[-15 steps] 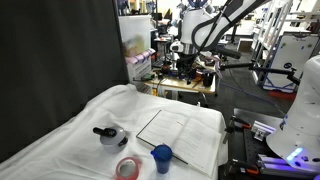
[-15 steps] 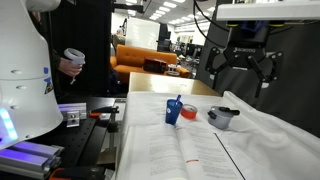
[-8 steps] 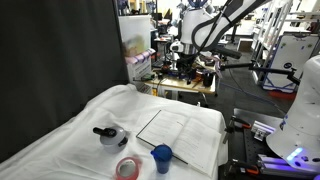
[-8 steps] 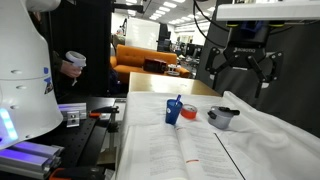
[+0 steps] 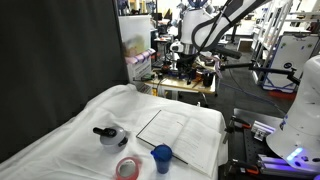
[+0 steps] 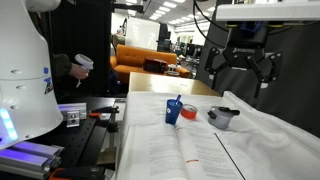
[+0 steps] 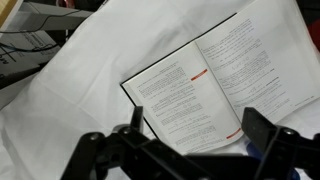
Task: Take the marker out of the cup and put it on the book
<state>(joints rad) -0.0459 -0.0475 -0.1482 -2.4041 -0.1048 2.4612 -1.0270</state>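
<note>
A blue cup (image 5: 162,157) (image 6: 175,111) stands on the white cloth beside the open book (image 5: 178,130) (image 6: 180,150). A thin blue marker (image 6: 180,100) sticks up out of the cup. My gripper (image 6: 245,68) hangs high above the table, open and empty, well apart from the cup. In the wrist view the book (image 7: 205,85) fills the middle and the gripper's two dark fingers (image 7: 198,140) frame its lower edge. A bit of blue shows by the right finger.
A grey pot with a black handle (image 5: 109,136) (image 6: 224,118) and a red tape roll (image 5: 127,168) (image 6: 189,114) lie near the cup. A white robot base (image 6: 25,80) and a person (image 6: 72,72) are by the table's side. Lab benches stand behind.
The person in the background has moved the hand holding a white controller. My arm and the table's things have not moved.
</note>
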